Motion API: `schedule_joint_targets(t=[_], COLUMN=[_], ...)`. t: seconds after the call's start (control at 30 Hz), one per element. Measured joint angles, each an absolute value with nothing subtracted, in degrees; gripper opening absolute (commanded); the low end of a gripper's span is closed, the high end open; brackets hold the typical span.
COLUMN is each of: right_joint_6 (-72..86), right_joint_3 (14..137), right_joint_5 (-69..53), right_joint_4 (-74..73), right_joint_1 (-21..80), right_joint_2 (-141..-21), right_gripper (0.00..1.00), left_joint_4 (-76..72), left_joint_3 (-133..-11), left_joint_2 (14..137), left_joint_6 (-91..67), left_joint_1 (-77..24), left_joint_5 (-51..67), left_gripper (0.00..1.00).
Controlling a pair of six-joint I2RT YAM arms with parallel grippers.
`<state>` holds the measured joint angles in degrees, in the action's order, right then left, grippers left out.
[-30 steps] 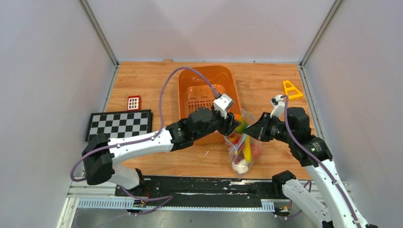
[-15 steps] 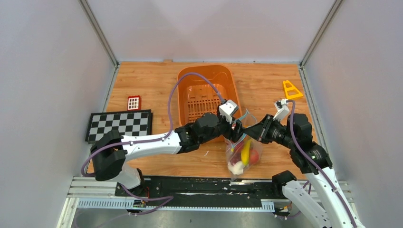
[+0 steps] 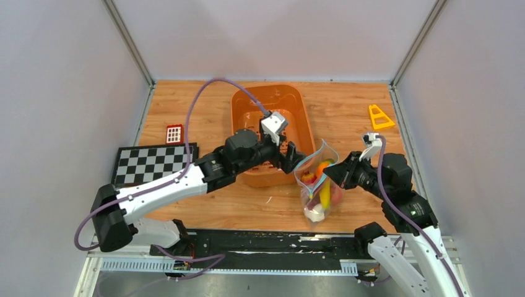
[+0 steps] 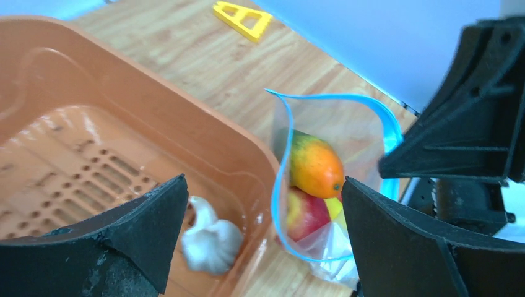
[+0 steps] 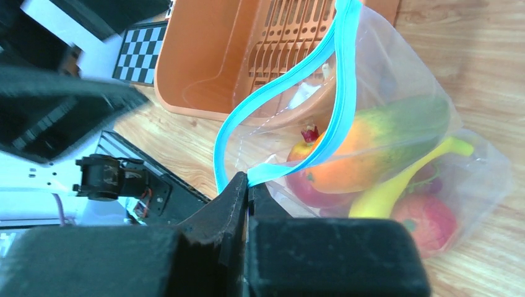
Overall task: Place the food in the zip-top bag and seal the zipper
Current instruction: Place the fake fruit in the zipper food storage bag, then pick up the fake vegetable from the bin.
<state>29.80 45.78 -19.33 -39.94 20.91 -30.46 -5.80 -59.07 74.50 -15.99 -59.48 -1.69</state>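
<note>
At the middle of the wooden table, your items are standing as follows.

**Left arm:** you are stretching it from the near left corner diagonally toward the centre. The forearm is running low, and the wrist is hanging over the near right corner of the orange slotted basket.

**Left gripper:** its fingers are standing spread wide apart. In the wrist view one is framing the basket floor and the other the bag.

**Right arm:** you are holding it bent at the elbow, with the forearm pointing left toward the bag.

**Right gripper:** its fingers are pressing together, pinching the teal zipper partway along the right side of the bag's mouth.

**Zip-top bag:**
- It is sitting on the table just right of the basket's near right corner, between the two grippers.
- Whether it is touching the basket wall, you cannot tell.
- Its mouth is gaping upward, and the zipper strip is looping open, unsealed.

**Bag contents:**
- an orange-and-green mango-like fruit is lying uppermost;
- a red-and-yellow apple-like fruit is sitting under it;
- a yellow banana is leaning alongside;
- a red round fruit is lying low;
- a white piece is resting at the bottom.

**Basket contents:** a white garlic bulb is lying on the slotted floor against the near right wall.

**Elsewhere on the table:**
- a checkerboard mat is lying at the left;
- a small red grid block is sitting just behind it;
- a yellow triangle is lying at the far right.
</note>
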Motion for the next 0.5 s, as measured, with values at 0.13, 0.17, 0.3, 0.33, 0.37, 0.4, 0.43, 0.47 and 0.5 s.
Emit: schedule_joint_targets(t=[0.13, 0.17, 0.3, 0.33, 0.37, 0.4, 0.43, 0.47, 0.5], right_joint_6=[24.86, 23.86, 20.16, 19.46, 18.74, 18.02, 17.34, 16.6, 15.53], right_joint_3=[45.78, 45.78, 47.13, 47.83, 48.64, 49.3, 49.74, 49.98, 50.0], right_joint_5=[-17.78, -17.32, -15.2, -14.24, -13.32, -12.56, -11.9, -11.4, -11.0], right_joint_4=[-40.1, -40.07, -40.71, -41.08, -41.43, -41.54, -41.52, -41.5, -41.34], right_joint_1=[20.91, 20.91, 20.91, 20.91, 20.91, 20.91, 20.91, 20.91, 20.91], right_joint_2=[-27.62, -26.89, -26.63, -27.27, -28.05, -28.8, -29.36, -29.76, -30.09], right_gripper=[0.0, 0.0, 0.0, 0.0, 0.0, 0.0, 0.0, 0.0, 0.0], left_joint_4=[1.23, 2.94, 8.69, 9.69, 11.2, 12.75, 13.56, 14.52, 15.44], left_joint_3=[-63.7, -64.84, -67.2, -67.2, -67.2, -67.2, -67.2, -67.22, -67.33], left_joint_2=[72.55, 72.84, 76.25, 77.21, 78.43, 79.81, 80.62, 81.45, 82.02], left_joint_6=[-14.41, -14.2, -14.13, -14.2, -14.24, -14.24, -14.22, -14.13, -13.91], left_joint_1=[-55.68, -54.15, -48.8, -47.94, -46.96, -46.13, -45.67, -44.95, -44.31], left_joint_5=[-3.2, -3.29, -3.36, -3.49, -3.42, -3.22, -3.03, -2.59, -2.04], left_gripper=[1.0, 1.0, 1.0, 1.0, 1.0, 1.0, 1.0, 1.0, 1.0])
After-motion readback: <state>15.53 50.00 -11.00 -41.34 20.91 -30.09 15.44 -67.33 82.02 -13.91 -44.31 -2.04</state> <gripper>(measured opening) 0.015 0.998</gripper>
